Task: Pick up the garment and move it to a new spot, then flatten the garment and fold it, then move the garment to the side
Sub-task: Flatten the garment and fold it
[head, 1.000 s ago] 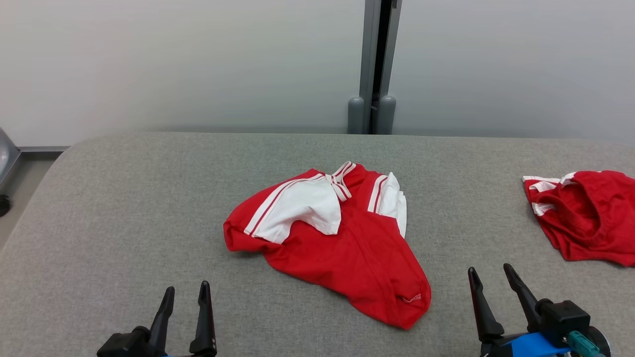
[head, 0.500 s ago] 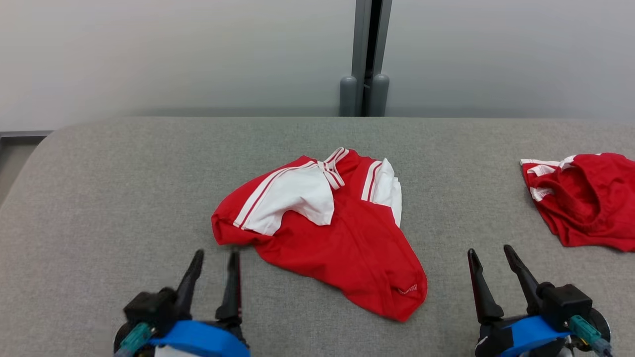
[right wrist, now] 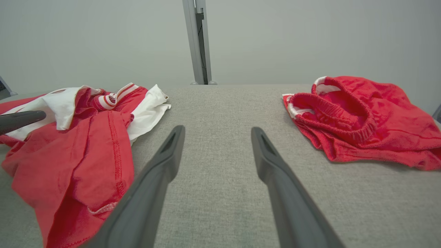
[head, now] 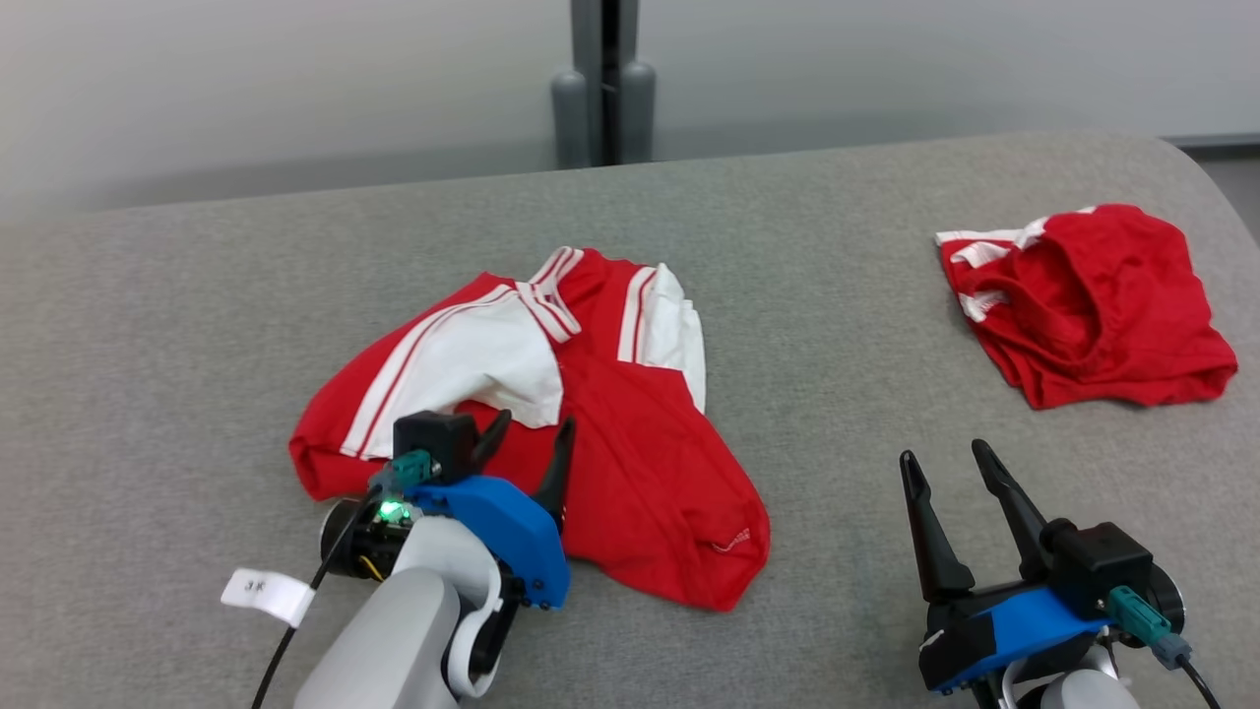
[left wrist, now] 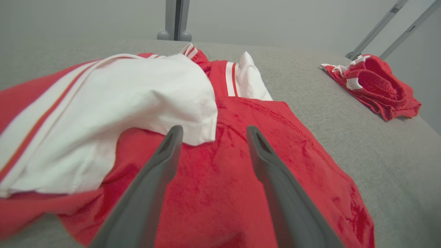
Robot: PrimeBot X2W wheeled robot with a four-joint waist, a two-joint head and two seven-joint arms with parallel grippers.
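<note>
My left hand (head: 536, 421) is nearest, left side, spread wide, nothing in it. It's over the near-left part of the garment (head: 650, 463); can't tell if the tips touch the cloth. In the left wrist view one finger (left wrist: 165, 162) is at the edge of the white panel, the other over red cloth. A white tag (head: 264, 594) hangs by that arm's cable. My right hand (head: 942, 453) is near right, also spread wide and empty, over bare grey tabletop (head: 837, 394), well apart from the garment. The garment is a red shirt with white striped panels, crumpled, lying centre-left on the tabletop. Farther right lie bunched red shorts (head: 1083, 305) with white trim, apart from the shirt. Beyond the far edge, a grey post (head: 600, 79) stands against a pale wall (head: 295, 79).
</note>
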